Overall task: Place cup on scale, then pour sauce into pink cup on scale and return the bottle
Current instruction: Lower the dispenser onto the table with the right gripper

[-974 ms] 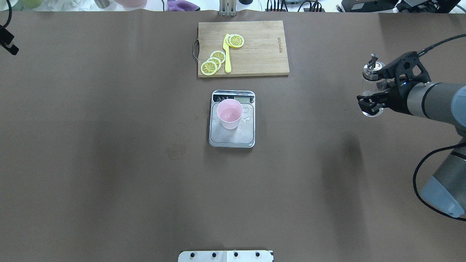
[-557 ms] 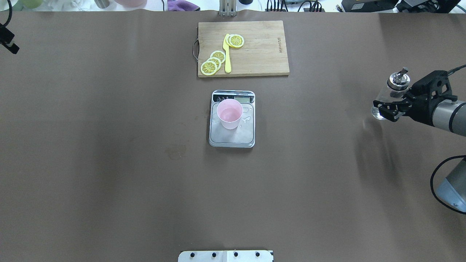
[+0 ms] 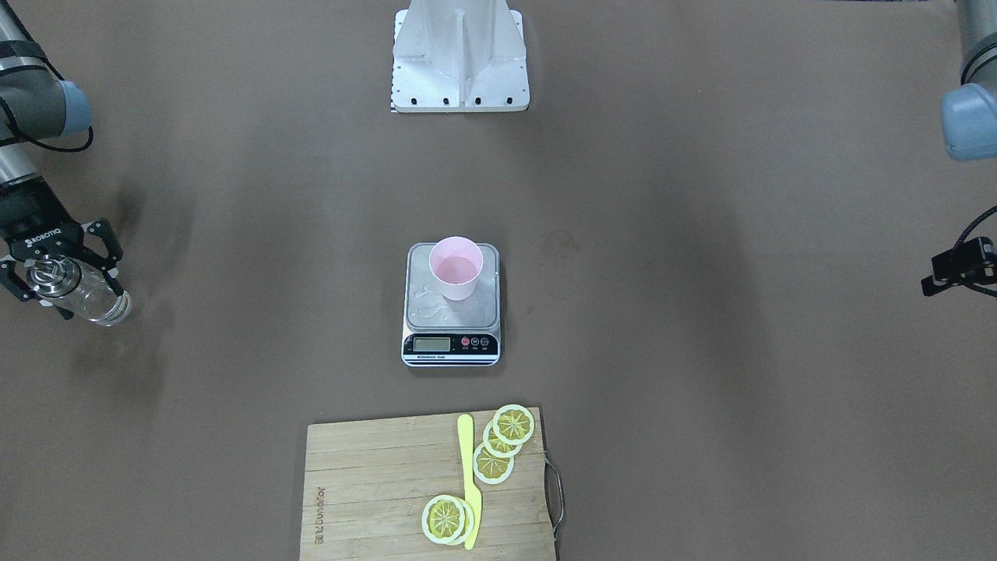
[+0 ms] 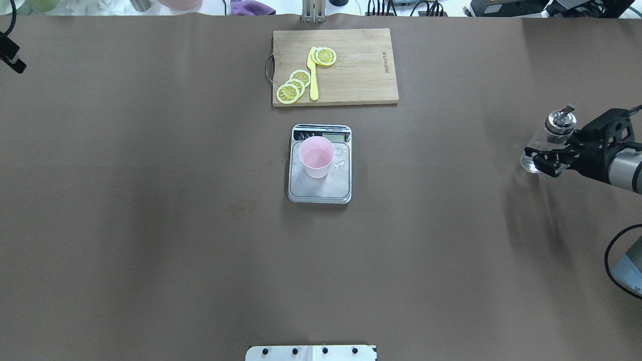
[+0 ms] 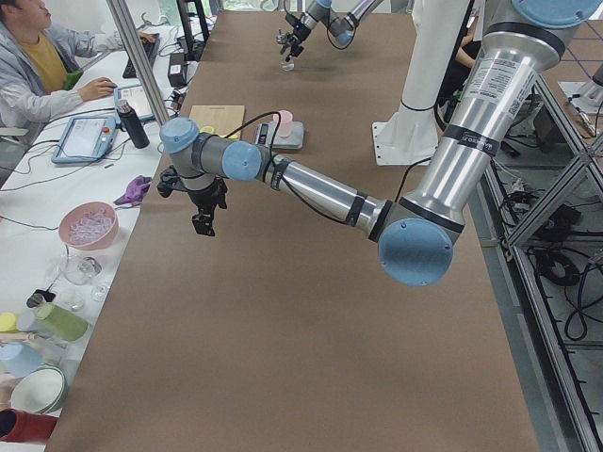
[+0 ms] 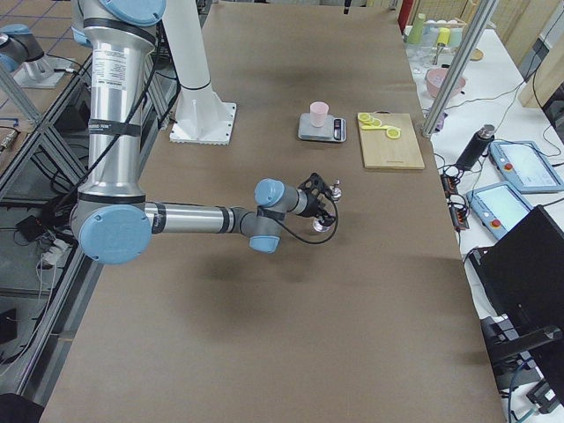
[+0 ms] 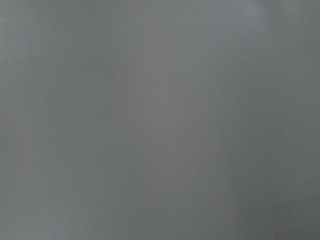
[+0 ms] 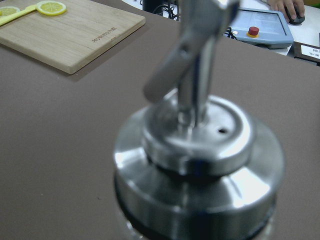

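Bottle: the bottle (image 4: pixel 544 140) is far out on the robot's right side of the table (image 4: pixel 150 225). It leans a bit and sits low; touching or not is hard to tell.
Right gripper: the right gripper (image 4: pixel 544 161) is squeezed around the glass so the bottle cannot slip.
Cup: the cup (image 4: pixel 316 156) stands on the scale (image 4: pixel 321 193) in the middle, well apart from the bottle. Pouring looks done.
Job now: most likely setting the bottle back down.
Left gripper: far off on the other side; open or closed, one cannot tell.
Around: the cutting board (image 4: pixel 351 75), lemon slices (image 4: pixel 288 93) and yellow knife (image 4: pixel 313 80) lie behind the scale, too far away to block the bottle.
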You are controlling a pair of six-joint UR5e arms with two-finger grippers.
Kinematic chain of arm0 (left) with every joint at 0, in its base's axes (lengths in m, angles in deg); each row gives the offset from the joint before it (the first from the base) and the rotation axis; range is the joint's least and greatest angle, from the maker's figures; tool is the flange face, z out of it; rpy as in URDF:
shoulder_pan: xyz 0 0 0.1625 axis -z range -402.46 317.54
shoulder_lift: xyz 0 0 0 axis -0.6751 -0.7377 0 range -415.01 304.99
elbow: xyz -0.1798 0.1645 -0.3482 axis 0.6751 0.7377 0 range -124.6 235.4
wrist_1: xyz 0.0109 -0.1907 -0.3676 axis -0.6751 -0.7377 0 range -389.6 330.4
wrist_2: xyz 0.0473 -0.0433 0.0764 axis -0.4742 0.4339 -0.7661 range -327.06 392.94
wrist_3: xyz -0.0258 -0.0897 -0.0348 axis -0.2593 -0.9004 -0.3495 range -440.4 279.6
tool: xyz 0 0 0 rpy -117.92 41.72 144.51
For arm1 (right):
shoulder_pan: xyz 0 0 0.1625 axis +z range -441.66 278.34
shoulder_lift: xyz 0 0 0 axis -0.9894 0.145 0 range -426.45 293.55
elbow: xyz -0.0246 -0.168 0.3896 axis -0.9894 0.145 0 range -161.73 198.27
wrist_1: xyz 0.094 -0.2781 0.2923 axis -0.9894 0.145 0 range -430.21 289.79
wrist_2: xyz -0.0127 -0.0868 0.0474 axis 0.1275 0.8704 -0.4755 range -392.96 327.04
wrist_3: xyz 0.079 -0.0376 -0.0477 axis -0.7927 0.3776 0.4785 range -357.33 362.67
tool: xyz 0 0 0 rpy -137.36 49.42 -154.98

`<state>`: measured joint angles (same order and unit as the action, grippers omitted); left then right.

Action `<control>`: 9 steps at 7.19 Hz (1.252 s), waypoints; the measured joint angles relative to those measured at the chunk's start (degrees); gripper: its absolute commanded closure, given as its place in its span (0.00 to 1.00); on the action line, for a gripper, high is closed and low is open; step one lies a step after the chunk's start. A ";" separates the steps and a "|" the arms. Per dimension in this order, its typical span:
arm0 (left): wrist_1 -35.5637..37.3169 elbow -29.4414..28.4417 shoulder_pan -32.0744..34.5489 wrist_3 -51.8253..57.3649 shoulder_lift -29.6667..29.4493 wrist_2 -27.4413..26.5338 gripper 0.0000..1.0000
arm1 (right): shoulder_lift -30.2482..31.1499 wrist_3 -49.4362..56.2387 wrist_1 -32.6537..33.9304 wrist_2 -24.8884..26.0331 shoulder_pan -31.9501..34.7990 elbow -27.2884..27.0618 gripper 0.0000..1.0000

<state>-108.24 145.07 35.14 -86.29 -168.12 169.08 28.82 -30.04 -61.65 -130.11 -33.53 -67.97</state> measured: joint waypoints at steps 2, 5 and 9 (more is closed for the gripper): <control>0.08 0.21 0.07 0.00 0.00 -0.02 0.02 | 0.11 -0.13 -0.27 -1.32 0.02 0.25 0.94; 0.23 0.56 0.16 0.00 -0.06 -0.08 0.02 | 0.14 -0.46 -0.30 -3.03 0.03 0.31 0.52; 0.37 0.99 0.18 -0.08 -0.22 -0.09 0.02 | 1.36 -0.40 -1.21 -6.67 1.12 0.07 0.00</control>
<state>-107.88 146.06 35.32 -86.37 -168.35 168.99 30.18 -30.44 -62.86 -136.77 -32.42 -67.91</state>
